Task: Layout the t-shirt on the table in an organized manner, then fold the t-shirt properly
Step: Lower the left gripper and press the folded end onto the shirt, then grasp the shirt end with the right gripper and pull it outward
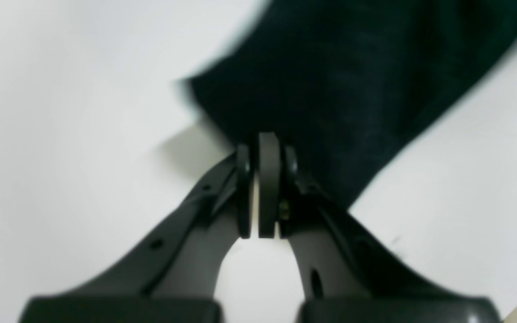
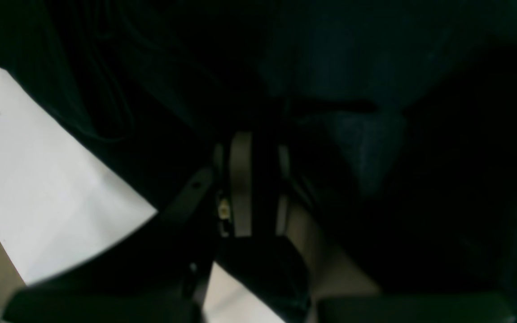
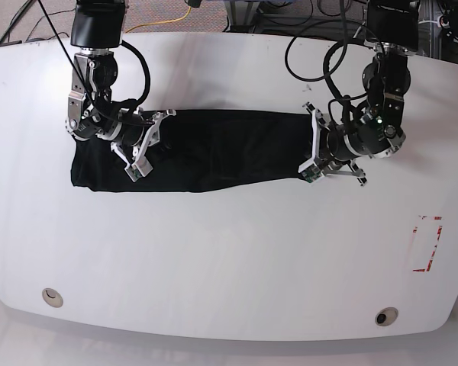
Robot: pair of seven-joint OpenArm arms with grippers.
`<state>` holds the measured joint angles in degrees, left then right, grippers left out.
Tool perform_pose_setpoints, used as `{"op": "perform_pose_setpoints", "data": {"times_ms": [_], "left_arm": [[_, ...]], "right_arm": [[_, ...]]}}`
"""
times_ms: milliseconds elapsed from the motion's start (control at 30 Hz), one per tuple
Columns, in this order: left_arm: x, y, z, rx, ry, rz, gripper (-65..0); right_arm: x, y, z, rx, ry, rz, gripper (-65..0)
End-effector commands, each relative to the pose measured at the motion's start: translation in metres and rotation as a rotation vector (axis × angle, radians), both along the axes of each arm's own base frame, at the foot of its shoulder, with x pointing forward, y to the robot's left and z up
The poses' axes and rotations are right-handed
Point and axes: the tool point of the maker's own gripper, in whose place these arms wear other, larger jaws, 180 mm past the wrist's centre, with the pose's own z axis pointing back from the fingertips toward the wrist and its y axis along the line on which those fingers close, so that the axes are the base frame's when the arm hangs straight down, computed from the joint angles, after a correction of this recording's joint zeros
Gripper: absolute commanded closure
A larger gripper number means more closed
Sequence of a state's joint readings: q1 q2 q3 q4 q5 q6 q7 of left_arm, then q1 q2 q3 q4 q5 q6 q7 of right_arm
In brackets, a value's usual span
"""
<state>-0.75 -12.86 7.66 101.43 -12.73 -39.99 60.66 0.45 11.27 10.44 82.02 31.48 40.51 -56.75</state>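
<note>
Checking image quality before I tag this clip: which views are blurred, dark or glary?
Left wrist view: soft focus throughout, the black fabric t-shirt smeared at its edges. Right wrist view: badly underexposed, cloth fills the frame, the claw barely readable. Base view: sharp and evenly lit, mild sheen on the glossy white table.

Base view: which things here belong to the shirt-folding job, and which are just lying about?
Belongs to the job:
- t-shirt, black, stretched in a band
- table, white
- left gripper, shut at one end of the shirt
- right gripper, over the other end

Just lying about:
- red dashed rectangle mark
- two grommets
- yellow cable beyond the table
</note>
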Motion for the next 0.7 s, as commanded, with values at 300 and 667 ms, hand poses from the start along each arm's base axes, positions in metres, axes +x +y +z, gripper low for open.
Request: {"op": "perform_pose_setpoints", "data": {"times_ms": [300, 667], "left_arm": [[-0.006, -0.007, -0.050, -0.033, 0.095, -0.003, 0.0], [-0.009, -0.006, -0.059, -0.048, 0.116, 0.002, 0.0]], "right_arm": [[0.006, -0.007, 0.008, -0.050, -0.022, 0.008, -7.1], [0.026, -0.004, 0.082, -0.024, -0.203, 0.037, -22.7]]}}
